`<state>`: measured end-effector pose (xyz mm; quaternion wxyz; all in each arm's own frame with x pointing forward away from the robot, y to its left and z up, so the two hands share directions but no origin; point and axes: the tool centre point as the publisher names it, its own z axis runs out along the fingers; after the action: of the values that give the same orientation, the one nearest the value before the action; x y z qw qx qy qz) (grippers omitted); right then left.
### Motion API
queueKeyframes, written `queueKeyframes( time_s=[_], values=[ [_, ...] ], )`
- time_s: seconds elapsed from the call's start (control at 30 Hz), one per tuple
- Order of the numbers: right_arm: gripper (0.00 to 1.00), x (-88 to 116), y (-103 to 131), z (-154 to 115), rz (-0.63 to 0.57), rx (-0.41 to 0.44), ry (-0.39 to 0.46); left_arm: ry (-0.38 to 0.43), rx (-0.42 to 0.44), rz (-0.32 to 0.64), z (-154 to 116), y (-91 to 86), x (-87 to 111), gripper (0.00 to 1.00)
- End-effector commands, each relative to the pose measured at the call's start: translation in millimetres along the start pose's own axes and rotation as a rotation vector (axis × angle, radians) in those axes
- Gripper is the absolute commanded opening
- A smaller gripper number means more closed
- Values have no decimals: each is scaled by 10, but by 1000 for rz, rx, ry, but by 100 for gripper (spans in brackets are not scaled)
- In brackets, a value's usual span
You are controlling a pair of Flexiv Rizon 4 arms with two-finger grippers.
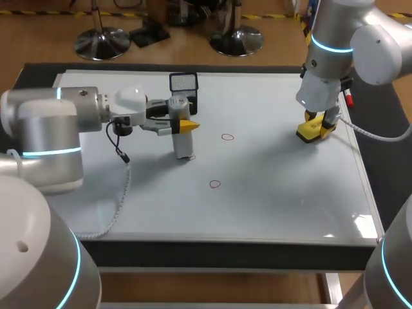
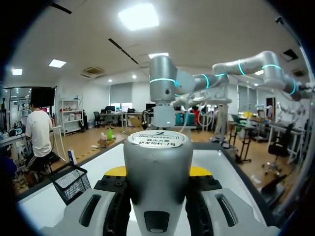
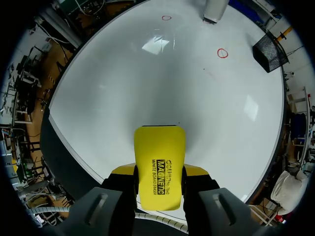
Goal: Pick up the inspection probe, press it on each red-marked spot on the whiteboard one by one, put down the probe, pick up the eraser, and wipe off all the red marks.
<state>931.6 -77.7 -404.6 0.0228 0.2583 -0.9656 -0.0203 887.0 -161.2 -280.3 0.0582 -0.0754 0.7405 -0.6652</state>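
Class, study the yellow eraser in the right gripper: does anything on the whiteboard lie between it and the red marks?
Nothing visible lies between the eraser and the nearer red circle or the farther red circle, only bare whiteboard. The probe in the left gripper stands at a third mark, blocking it.

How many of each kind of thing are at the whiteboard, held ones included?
Probe: 1, in left gripper
Eraser: 1, in right gripper
Mesh basket: 1
Red marks in clear view: 2
Total: 5
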Motion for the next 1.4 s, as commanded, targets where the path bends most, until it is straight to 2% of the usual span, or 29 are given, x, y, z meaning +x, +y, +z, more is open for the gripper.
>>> queueKeyframes(
  time_s=[0.03, 0.57, 1.4],
  values=[
    [0, -3, -6, -6, -1, 2, 2, 40, -5, -5, 51, 21, -68, 0],
    [0, -3, -6, -6, -1, 2, 2, 66, -25, -13, 120, 97, -34, 0],
    [0, -3, -6, -6, -1, 2, 2, 49, -25, -11, 74, 69, -32, 0]
  ],
)
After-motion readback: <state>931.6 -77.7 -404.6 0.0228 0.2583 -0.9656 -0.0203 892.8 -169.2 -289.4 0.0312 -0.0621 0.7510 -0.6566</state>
